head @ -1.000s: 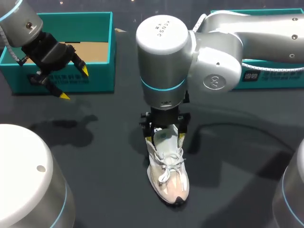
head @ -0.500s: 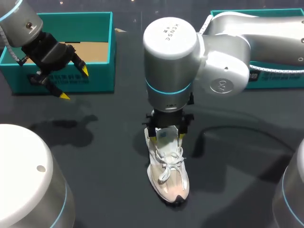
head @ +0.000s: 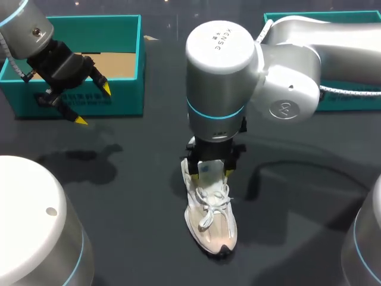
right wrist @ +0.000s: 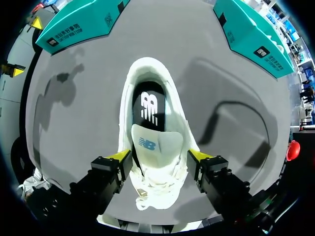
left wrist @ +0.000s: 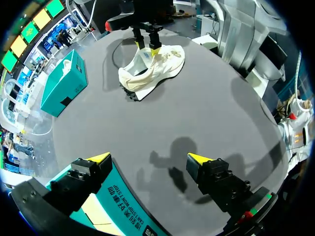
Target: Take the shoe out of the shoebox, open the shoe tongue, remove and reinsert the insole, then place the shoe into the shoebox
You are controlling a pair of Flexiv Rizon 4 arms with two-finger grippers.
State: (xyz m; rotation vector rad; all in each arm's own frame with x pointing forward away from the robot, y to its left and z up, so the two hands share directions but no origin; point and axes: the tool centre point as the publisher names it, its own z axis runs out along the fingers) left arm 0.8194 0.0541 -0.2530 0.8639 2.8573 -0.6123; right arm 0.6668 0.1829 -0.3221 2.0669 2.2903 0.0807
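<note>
1. Your dark worktop has open room all around the white shoe, which sits on its sole mid-table.
2. Your right claw is spread, straddling the shoe's tongue at the collar.
3. Your left claw hangs spread by the teal shoebox front wall, well apart from the shoe.
</note>
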